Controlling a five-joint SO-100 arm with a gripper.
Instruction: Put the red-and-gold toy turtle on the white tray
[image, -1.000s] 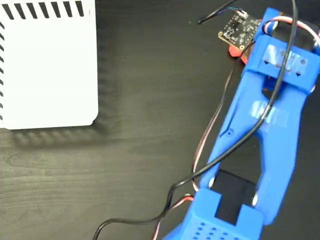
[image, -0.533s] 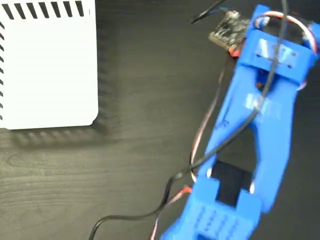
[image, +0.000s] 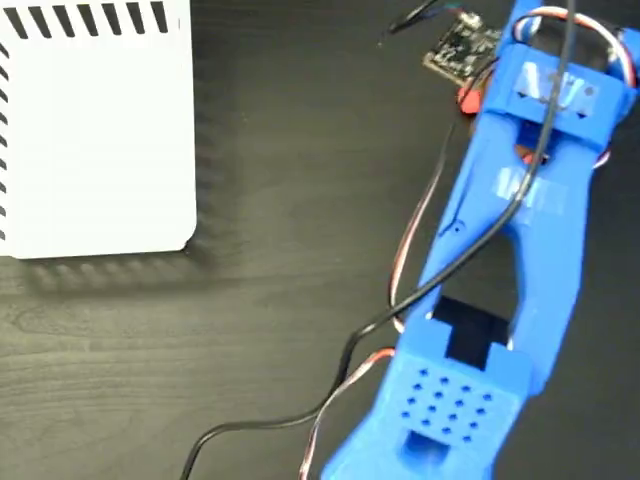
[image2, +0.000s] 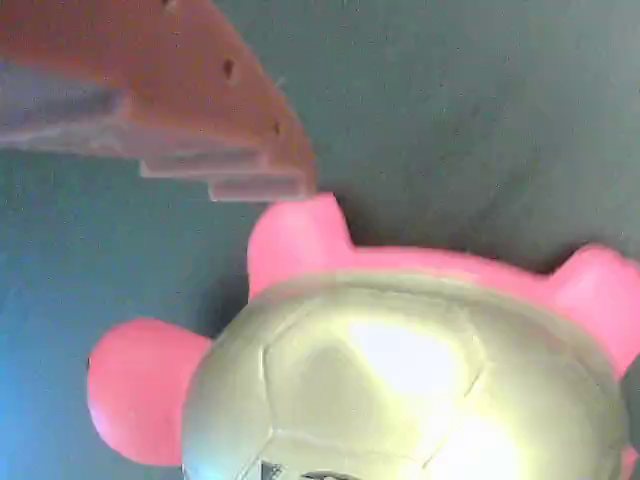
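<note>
— Where is the red-and-gold toy turtle (image2: 400, 380) relative to the pincer (image2: 330, 240)?

— Right under it. In the wrist view the gold shell fills the lower frame, and one orange finger (image2: 200, 110) hangs just above a pink foot, close to it. In the fixed view only a red sliver (image: 468, 97) peeks out beside the blue arm (image: 520, 230).

— Is the pincer apart or clamped?

— I cannot tell — only one finger shows, and the other is out of frame. Nothing proves a grip on the turtle.

— So which step is this?

— The approach and grasp, I judge. The white tray (image: 95, 140) lies well away from the pincer, across the dark bench (image: 300, 250).

— And next?

— Settle the fingers either side of the shell, squeeze gently since it looks squishy, then lift and carry it over to the tray.
</note>
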